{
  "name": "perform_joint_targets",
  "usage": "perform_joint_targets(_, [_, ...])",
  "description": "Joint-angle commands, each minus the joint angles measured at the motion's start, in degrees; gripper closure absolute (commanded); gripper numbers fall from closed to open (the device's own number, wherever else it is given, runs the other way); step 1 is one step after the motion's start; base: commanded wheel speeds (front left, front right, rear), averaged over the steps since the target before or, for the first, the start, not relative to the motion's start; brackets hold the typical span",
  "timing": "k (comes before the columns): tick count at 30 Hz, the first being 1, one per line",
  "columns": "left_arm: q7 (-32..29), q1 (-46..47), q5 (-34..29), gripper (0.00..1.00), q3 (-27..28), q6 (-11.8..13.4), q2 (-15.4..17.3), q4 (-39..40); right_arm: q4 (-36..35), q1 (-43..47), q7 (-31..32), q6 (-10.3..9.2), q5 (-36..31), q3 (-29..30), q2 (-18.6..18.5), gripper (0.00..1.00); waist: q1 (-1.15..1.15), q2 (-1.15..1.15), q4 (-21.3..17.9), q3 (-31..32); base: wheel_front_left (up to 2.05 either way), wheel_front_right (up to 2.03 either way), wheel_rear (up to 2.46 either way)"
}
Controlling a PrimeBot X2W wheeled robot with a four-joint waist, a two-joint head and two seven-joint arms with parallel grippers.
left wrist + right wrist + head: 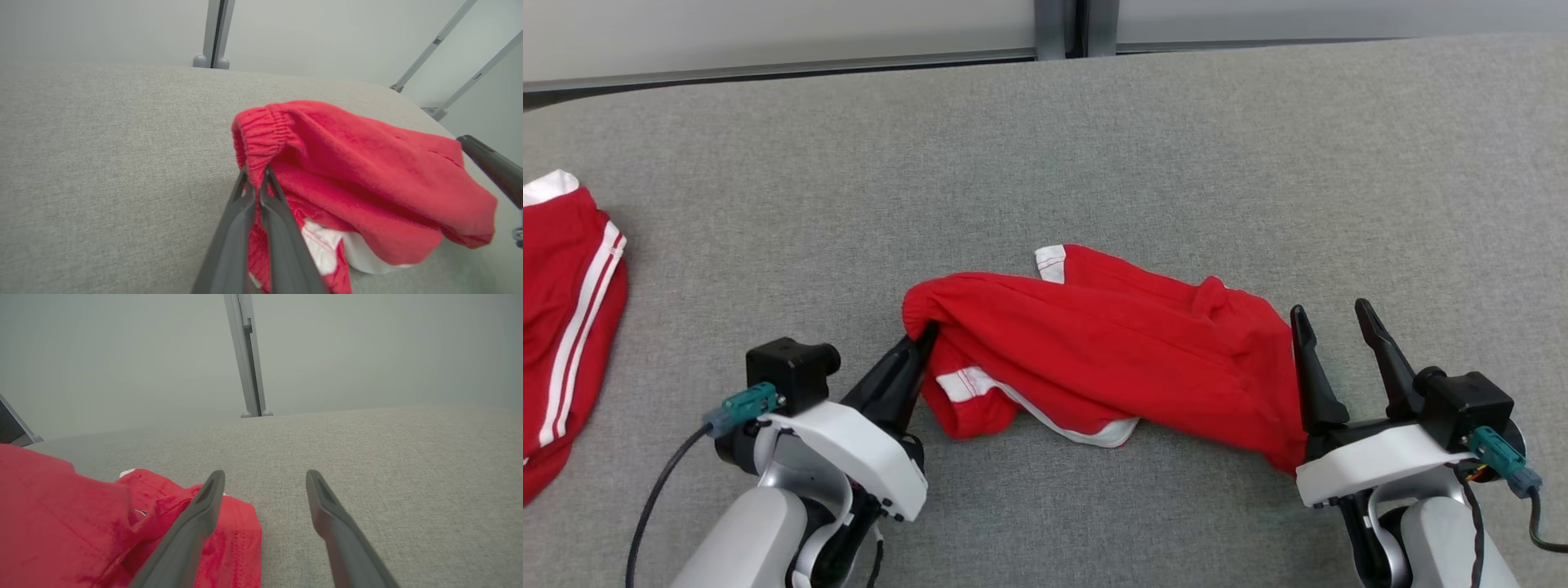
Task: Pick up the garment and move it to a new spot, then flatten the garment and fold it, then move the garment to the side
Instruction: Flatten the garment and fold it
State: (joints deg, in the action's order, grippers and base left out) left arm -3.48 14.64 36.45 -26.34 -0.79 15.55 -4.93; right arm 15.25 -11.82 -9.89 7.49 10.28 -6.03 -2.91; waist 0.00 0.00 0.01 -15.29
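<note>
The garment [1111,351] is a pair of red shorts with white trim, bunched up on the grey table near its front edge. My left gripper [923,336] is shut on the elastic waistband at the garment's left end; the left wrist view shows the gathered red band [261,143] pinched between the two fingers of that gripper [256,172]. My right gripper [1333,312] stands open at the garment's right end, with nothing between its fingers. Its left finger [204,502] rests against the red cloth [81,522], and the gap of the gripper [264,475] lies over bare table.
Another red garment with white stripes [564,318] lies at the table's left edge. The grey fabric-covered table [1094,147] stretches far back to a pale wall with a metal post [1062,28]. Metal struts [433,45] rise beyond the far right corner.
</note>
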Motion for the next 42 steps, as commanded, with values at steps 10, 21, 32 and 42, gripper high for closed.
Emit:
perform_joint_targets(10, [4.51,7.20,1.04,0.09,1.79,-2.85,-0.90,-14.35,1.25,-1.55,-0.91,0.00,0.21,-0.33,-0.07,0.00,0.00,0.00,-1.65,-1.40,0.00,0.00,0.00])
perform_joint_targets(21, [16.39,3.77,-2.76,0.00,3.52,1.49,-2.06,-16.49,1.55,0.20,-0.55,0.00,-0.58,0.37,-0.09,0.00,0.00,0.00,0.01,3.18,0.00,0.00,0.00])
perform_joint_targets(32, [18.59,-1.11,-5.67,0.00,5.93,3.26,-0.73,-15.51,0.05,3.26,1.19,0.00,-0.75,0.92,-1.09,0.00,0.00,0.00,1.79,8.45,0.00,0.00,0.00])
perform_joint_targets(42, [18.64,-6.82,-13.09,0.00,12.05,5.42,-0.98,-7.92,-1.67,7.07,2.74,0.00,-0.73,0.98,-1.52,0.00,0.00,0.00,2.30,12.70,0.00,0.00,0.00])
